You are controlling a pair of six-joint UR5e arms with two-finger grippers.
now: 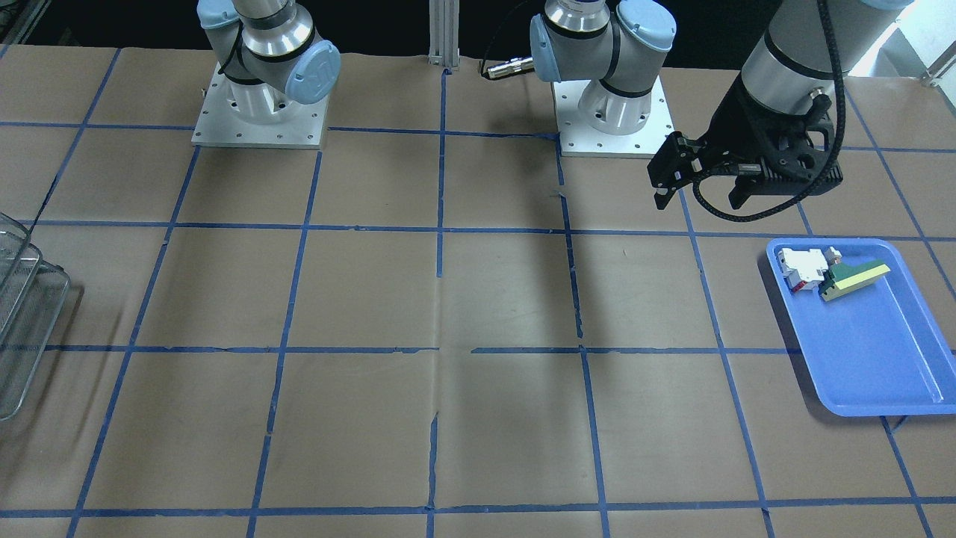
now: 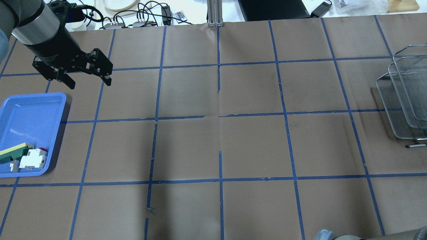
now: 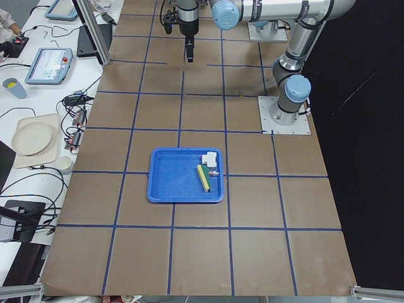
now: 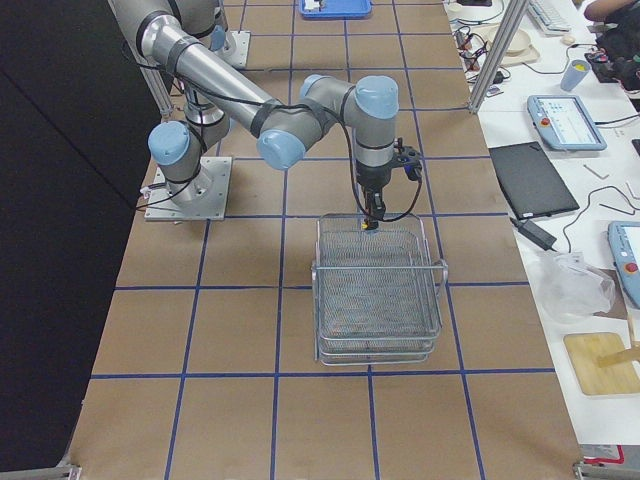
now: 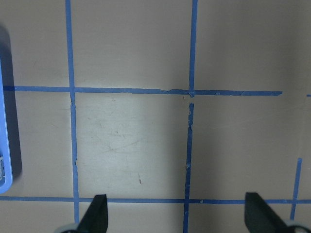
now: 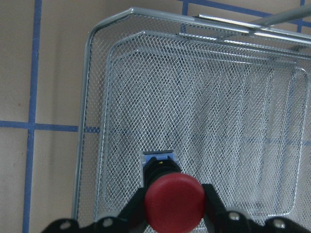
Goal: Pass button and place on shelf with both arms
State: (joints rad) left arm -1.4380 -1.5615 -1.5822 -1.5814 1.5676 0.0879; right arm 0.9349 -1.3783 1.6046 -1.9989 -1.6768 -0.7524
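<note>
The button point(image 6: 174, 201), with its red cap facing the camera, is held between the fingers of my right gripper point(image 6: 174, 216). The gripper is shut on it just above the near end of the wire-mesh shelf point(image 6: 214, 111). In the exterior right view the right gripper point(image 4: 371, 214) hangs over the shelf's point(image 4: 378, 300) top basket. My left gripper point(image 2: 89, 83) is open and empty, hovering above the table beyond the blue tray point(image 2: 30, 113). The left wrist view shows its open fingertips point(image 5: 97, 211) over bare table.
The blue tray point(image 1: 874, 359) holds a white-and-red block point(image 1: 803, 267) and a green-and-yellow wedge point(image 1: 855, 278). The shelf point(image 2: 405, 100) stands at the table's right end. Cables and devices lie beyond the table's far edge.
</note>
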